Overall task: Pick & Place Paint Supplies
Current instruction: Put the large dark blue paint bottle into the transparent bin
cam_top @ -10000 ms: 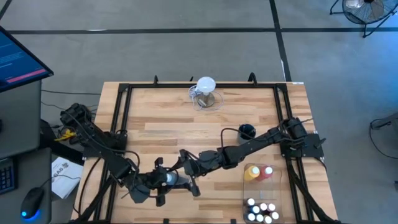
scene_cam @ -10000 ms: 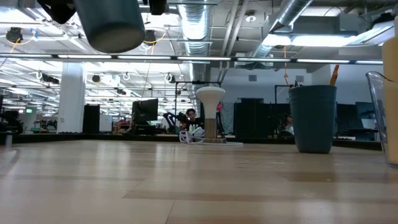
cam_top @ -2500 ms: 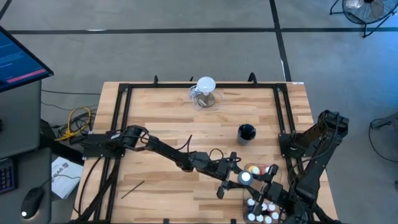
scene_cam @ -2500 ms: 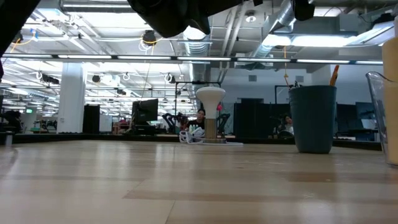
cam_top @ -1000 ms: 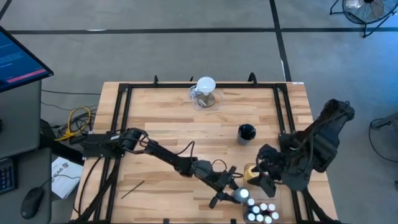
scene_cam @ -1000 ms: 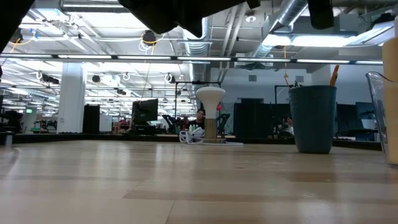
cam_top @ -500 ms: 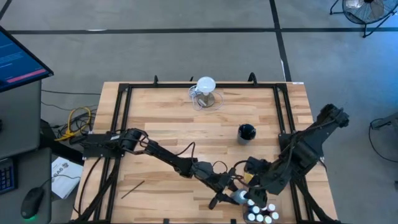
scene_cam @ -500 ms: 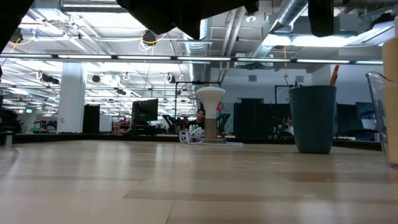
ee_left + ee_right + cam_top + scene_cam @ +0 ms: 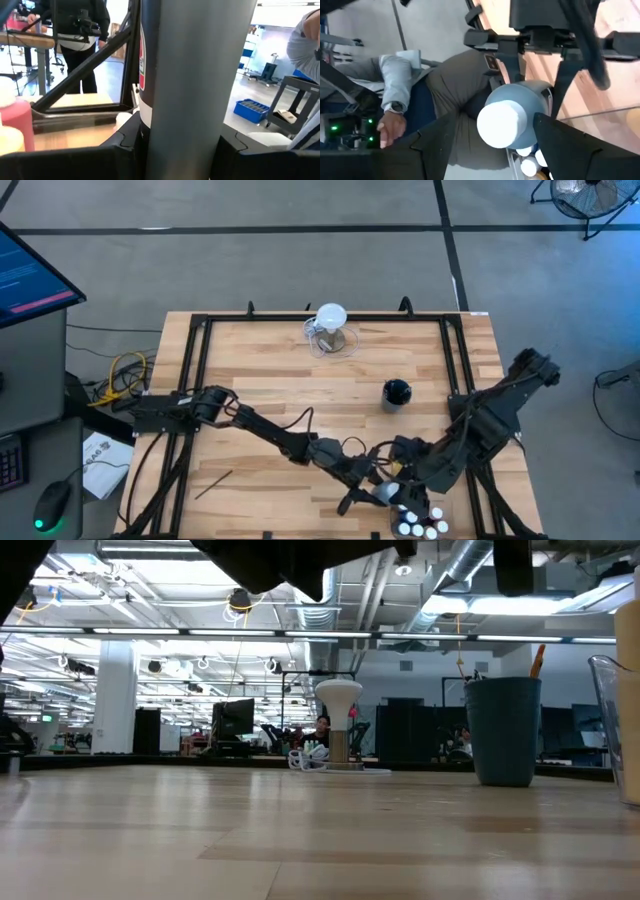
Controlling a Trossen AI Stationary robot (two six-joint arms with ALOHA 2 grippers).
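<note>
One grey bottle, two pincers.

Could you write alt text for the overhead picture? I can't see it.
Seen from above, two dark arms meet at the wooden table's near right, the left gripper holding a white-capped bottle beside a tray of small bottles.

I'm seeing a tray and cup sitting on the table; a person is standing beyond.
</note>
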